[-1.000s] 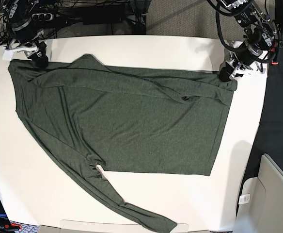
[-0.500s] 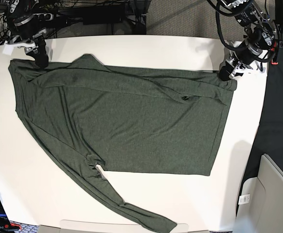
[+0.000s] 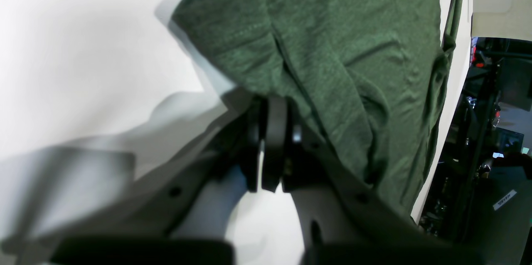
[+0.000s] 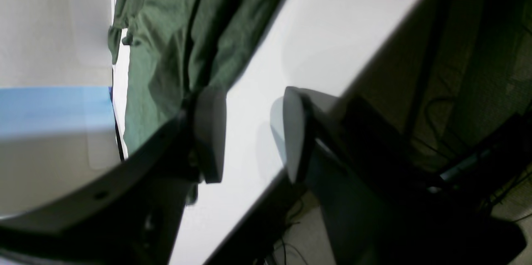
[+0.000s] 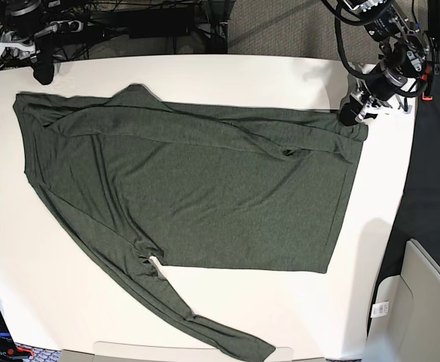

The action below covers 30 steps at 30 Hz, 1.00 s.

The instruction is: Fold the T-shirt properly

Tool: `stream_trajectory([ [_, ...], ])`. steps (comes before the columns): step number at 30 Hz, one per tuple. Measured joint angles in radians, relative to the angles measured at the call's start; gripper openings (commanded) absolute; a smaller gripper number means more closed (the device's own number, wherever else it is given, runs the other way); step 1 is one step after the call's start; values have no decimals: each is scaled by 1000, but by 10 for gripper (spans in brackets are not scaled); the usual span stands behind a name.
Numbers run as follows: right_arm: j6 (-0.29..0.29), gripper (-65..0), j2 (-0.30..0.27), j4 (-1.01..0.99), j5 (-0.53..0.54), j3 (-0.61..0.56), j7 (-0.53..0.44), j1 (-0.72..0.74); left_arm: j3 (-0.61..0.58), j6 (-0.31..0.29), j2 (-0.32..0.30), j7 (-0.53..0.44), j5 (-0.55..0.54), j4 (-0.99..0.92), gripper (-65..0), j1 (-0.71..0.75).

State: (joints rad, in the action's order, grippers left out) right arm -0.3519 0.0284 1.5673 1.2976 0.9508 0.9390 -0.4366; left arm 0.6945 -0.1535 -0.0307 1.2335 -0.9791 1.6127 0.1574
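White tabletop (image 5: 227, 72) fills your view, with the T-shirt (image 5: 190, 196) spread flat across it, one sleeve trailing to the near edge. Your left gripper (image 5: 351, 113) is clamped onto the T-shirt's far corner. Your right gripper (image 5: 41, 72) hangs over the table's back edge, jaws apart and holding nothing. Cables (image 5: 141, 23) crowd the floor behind it.

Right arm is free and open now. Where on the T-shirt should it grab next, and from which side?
Probably the T-shirt's far corner nearest the right gripper. Come straight down from above and pinch inward from the table edge side: the fabric lies flat there in overlapped layers, with bare table beside it for a finger.
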Motion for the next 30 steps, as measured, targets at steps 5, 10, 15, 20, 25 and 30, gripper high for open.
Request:
stream_trajectory([
  [5, 0, -410, 56, -1, 15, 64, -17, 15, 0, 0, 2, 0, -2, 0, -650, 11],
  [10, 8, -411, 61, -3, -6, 84, -14, 63, 0, 0, 3, 1, 0, 0, -650, 29],
  [15, -6, -411, 52, -65, 23, 96, -16, 92, 0, 0, 1, 0, 0, 0, -650, 26],
  [20, -12, -411, 38, -113, 27, 95, -27, 134, 1, -1, 3, 0, 0, 0, -650, 26],
  [25, -12, -411, 38, -113, 6, 97, -25, 158, 2, -1, 2, -1, -1, 0, -650, 31],
  [30, -11, -411, 39, -117, -2, 97, -29, 175, 5, 0, 2, 0, -2, 0, -650, 48],
])
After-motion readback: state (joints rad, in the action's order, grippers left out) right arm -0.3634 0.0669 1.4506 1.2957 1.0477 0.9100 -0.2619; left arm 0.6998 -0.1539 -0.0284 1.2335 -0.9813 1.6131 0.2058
